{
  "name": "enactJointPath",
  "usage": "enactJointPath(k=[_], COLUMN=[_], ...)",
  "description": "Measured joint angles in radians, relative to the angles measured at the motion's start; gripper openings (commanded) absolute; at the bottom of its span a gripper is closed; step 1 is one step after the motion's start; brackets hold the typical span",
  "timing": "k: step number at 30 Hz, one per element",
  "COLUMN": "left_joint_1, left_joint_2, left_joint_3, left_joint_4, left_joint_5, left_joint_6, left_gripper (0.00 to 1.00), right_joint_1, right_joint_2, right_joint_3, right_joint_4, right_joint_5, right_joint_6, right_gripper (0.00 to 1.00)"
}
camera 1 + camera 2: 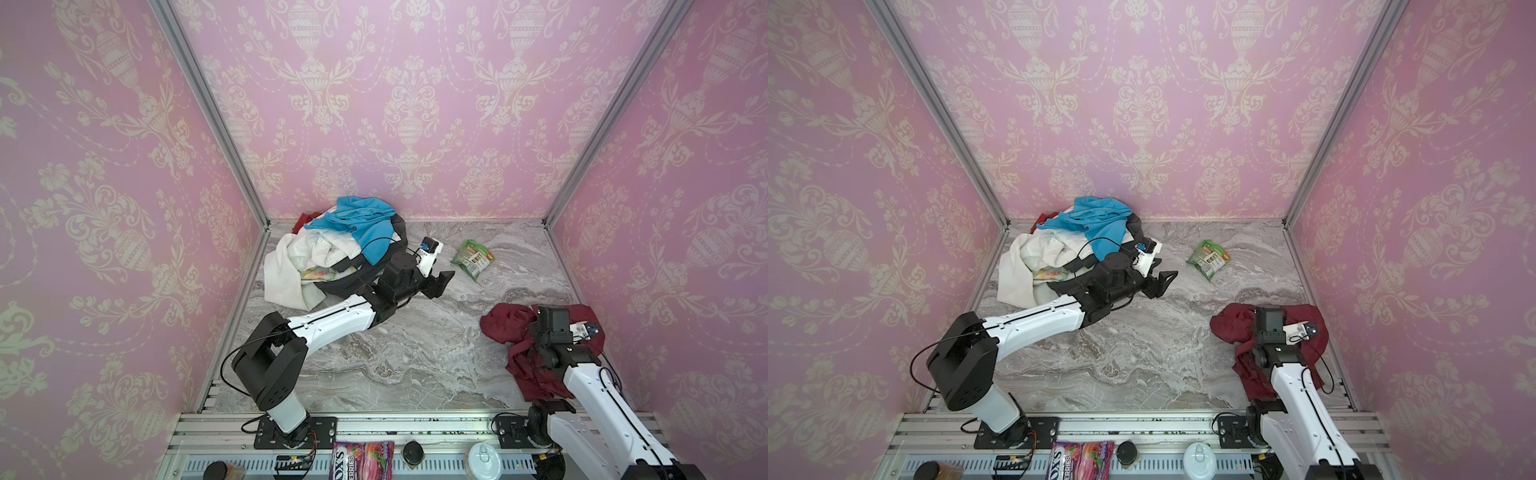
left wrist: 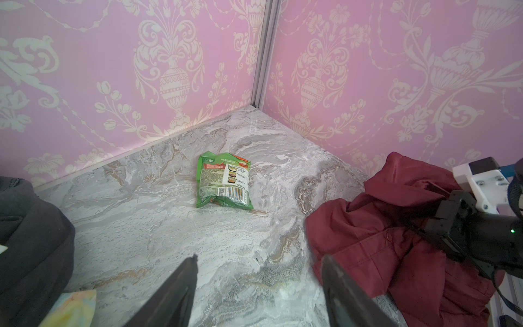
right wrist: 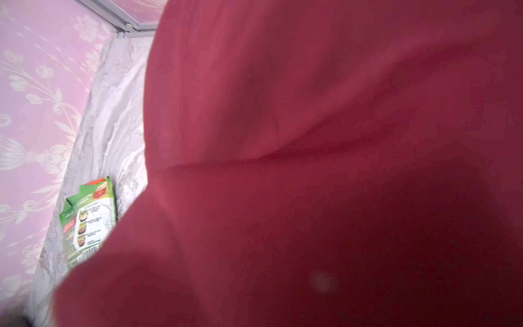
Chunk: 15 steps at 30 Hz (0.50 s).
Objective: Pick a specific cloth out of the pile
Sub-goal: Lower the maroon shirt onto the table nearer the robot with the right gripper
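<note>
The cloth (image 1: pixel 507 322) (image 1: pixel 1231 322), a crumpled maroon shirt, lies at the right side of the marble table, well apart from the pile (image 1: pixel 332 249) (image 1: pixel 1065 249) of blue, white, black-grey and printed garments in the back left corner. My right wrist (image 1: pixel 550 328) sits in the middle of the cloth, folds bunched round it. Its fingers are buried, and the cloth (image 3: pixel 311 141) fills the right wrist view. My left gripper (image 1: pixel 437 284) (image 2: pixel 259 257) hovers open and empty beside the pile's right edge, over bare marble.
A green snack packet (image 1: pixel 473 258) (image 2: pixel 225 181) lies towards the back between pile and cloth. A scrap of red fabric (image 1: pixel 305 220) shows behind the pile. Pink walls close three sides. A candy bag (image 1: pixel 363 459) and tins (image 1: pixel 484 459) line the front rail.
</note>
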Motion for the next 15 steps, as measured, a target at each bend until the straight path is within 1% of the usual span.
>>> enactJointPath(k=[6, 15], left_joint_1=[0.0, 0.0], left_joint_2=[0.0, -0.002], left_joint_3=[-0.019, -0.039], left_joint_4=[0.0, -0.001], left_joint_5=[-0.012, -0.022], left_joint_6=[0.0, -0.002], left_gripper=[0.71, 0.71], right_joint_1=[-0.027, -0.09], right_joint_2=[0.07, 0.182], right_joint_3=[-0.039, -0.069], right_joint_4=[0.058, 0.187], right_joint_5=[-0.089, -0.227], right_joint_6=[0.066, 0.119], right_gripper=[0.0, 0.0])
